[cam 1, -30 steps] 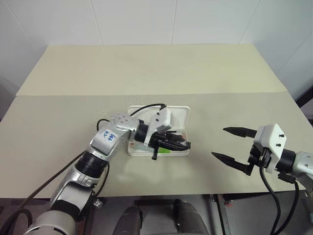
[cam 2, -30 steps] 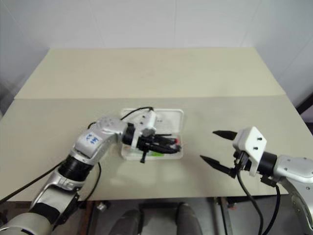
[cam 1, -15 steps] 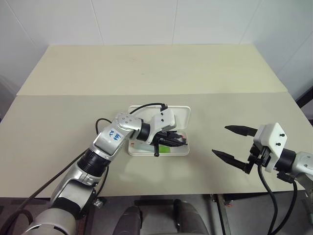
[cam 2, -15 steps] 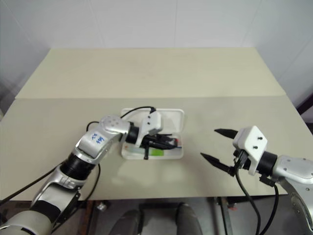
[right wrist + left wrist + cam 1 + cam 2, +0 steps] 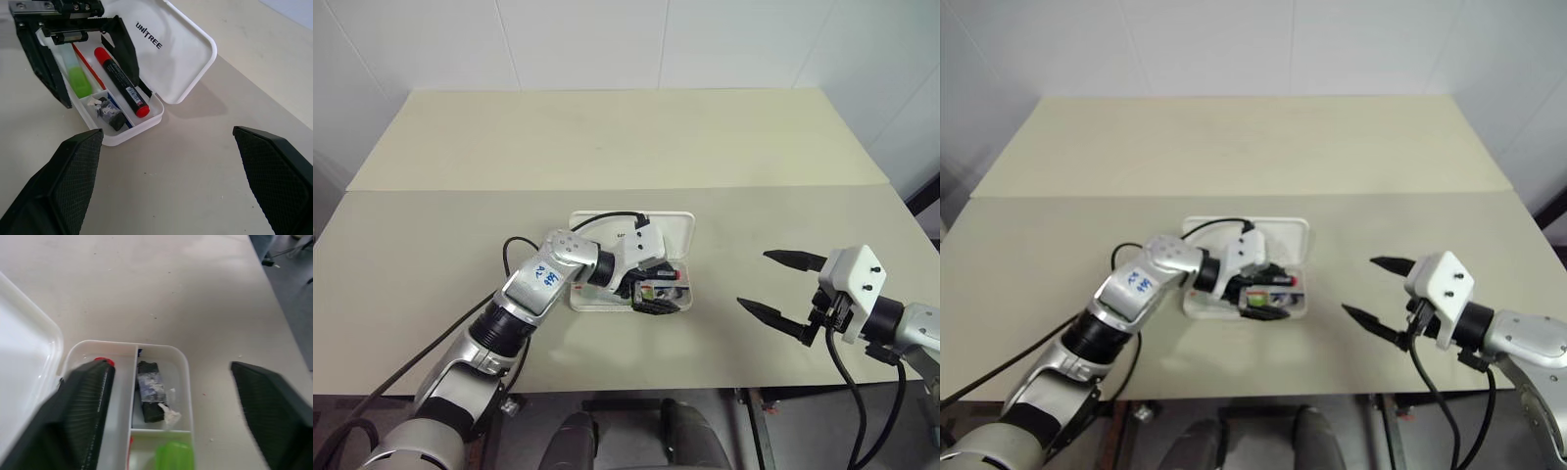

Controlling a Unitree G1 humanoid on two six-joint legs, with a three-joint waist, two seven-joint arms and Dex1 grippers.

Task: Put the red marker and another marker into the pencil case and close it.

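Left gripper (image 5: 80, 58) over the open pencil case (image 5: 188, 54), fingers (image 5: 46, 63) spread wide and gripping nothing, one on each side of the tray. Between those fingers, inside the tray: the red marker (image 5: 122, 83) lying free in the long compartment next to the raised lid, the light-green marker (image 5: 78, 81) in the neighbouring compartment, a thin white divider wall (image 5: 88, 68) between the two. Past the green marker's end, a small compartment with a dark crumpled lump (image 5: 110, 115). Lid tipped back, "UNITREE" lettering showing. Right gripper (image 5: 781, 287) well apart from the case over the bare table (image 5: 607, 137), fingers (image 5: 766, 313) wide apart, empty.
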